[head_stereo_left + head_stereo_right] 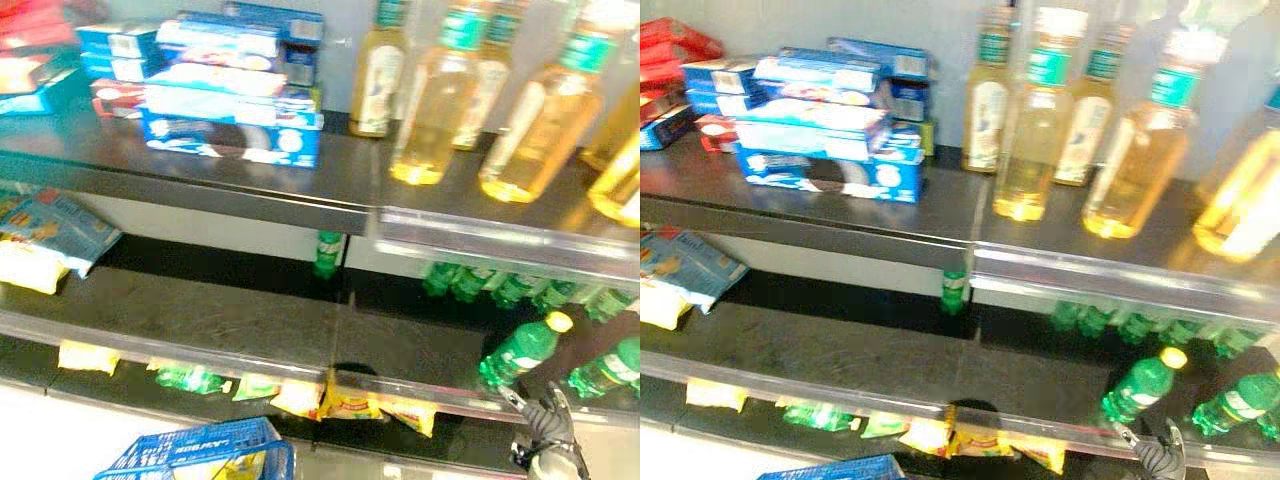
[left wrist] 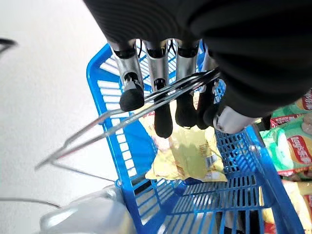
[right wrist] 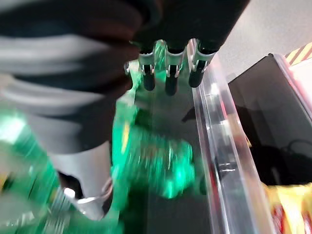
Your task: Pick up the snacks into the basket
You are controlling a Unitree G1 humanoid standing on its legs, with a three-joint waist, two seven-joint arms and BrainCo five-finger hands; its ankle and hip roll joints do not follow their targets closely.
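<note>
Gripping basket (image 2: 146, 204) handle — left hand (image 2: 161, 73), wrist view

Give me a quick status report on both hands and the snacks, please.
Left hand curled round blue basket's wire handle; yellow snack bag inside. Right hand open at middle shelf's clear rail, beside green bottles. More snack bags below.

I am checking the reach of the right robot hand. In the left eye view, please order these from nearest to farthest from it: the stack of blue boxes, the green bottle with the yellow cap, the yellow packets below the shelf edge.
From the right robot hand:
1. Green bottle with the yellow cap, just above it on the middle shelf.
2. Yellow packets, to its left, below the shelf edge.
3. Stack of blue boxes, top shelf, far upper left.
</note>
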